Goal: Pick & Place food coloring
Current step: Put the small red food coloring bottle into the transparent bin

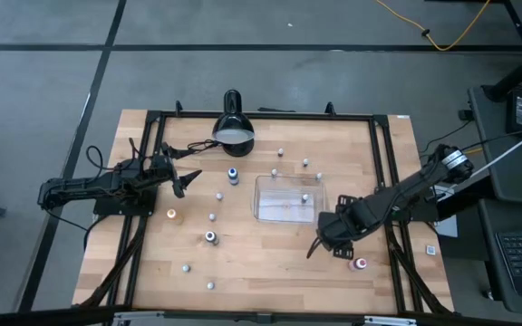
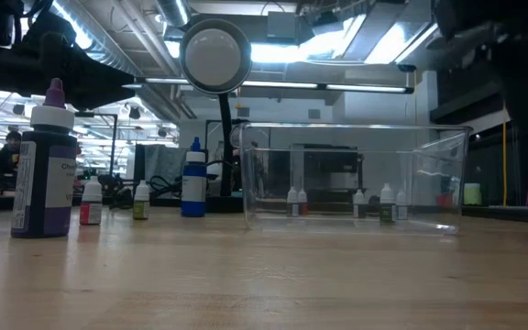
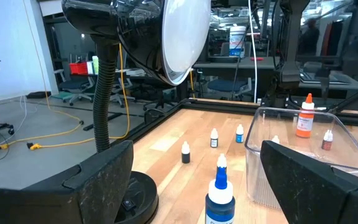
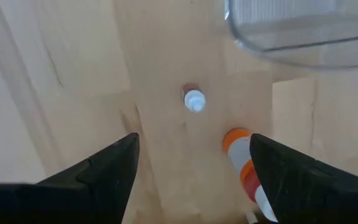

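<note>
The food coloring bottles stand scattered on their bases on the wooden table [image 1: 270, 272]. Among them are a blue bottle [image 1: 233, 174], an orange one [image 1: 171, 215], a dark one [image 1: 211, 237] and a small pale one [image 1: 304, 196] inside the clear tray [image 1: 288, 199]. My right gripper [image 1: 318, 246] hangs open, pointing down, in front of the tray's near right corner. Below its fingers [image 4: 191, 168] the right wrist view shows a small white-capped bottle [image 4: 194, 101] and an orange-topped bottle [image 4: 244, 165]. My left gripper [image 1: 188, 179] waits open at the table's left, level, facing the blue bottle [image 3: 219, 193].
A black desk lamp [image 1: 232, 127] stands at the far edge, its shade [image 3: 166, 37] over the left gripper's view. A red-topped bottle [image 1: 361, 263] stands near the right frame rail. Several small bottles dot the near left area [image 1: 186, 267].
</note>
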You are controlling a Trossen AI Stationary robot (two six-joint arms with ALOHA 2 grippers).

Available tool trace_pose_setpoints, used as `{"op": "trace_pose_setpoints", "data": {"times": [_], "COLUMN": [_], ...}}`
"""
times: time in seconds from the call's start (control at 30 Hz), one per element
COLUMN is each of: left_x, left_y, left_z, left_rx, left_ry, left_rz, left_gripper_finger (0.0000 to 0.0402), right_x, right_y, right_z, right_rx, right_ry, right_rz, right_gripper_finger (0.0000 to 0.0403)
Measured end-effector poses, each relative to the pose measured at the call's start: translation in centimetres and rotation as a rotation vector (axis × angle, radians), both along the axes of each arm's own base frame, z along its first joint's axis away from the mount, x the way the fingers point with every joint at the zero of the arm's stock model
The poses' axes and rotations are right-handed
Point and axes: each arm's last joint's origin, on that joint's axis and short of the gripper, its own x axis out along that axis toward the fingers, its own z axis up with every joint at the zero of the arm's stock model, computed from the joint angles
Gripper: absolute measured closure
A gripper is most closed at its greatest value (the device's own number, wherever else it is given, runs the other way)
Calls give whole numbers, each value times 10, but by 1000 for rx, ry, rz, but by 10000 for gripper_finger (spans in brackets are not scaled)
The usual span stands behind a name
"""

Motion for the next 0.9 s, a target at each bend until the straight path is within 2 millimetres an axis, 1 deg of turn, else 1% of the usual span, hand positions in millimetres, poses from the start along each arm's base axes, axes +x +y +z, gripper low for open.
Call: {"op": "trace_pose_setpoints", "data": {"times": [0.1,0.23,0.5,0.67,0.9], "left_x": [0,0,0,0,0], "left_y": [0,0,0,0,0], "left_z": [0,0,0,0,0], "left_rx": [0,0,0,0,0], "left_ry": [0,0,0,0,0], "left_rz": [0,0,0,0,0], "left_gripper_finger": [54,54,54,54,54], "right_x": [-6,-7,-1,4,-1], "right_y": [0,-1,0,-4,-10], "right_z": [-10,-20,-21,-23,-46], "right_rx": [-19,-30,-53,-86,-68], "right_ry": [24,15,-62,-103,-82], "right_rz": [18,49,98,99,58], "right_gripper_finger": [96,96,96,96,96]}}
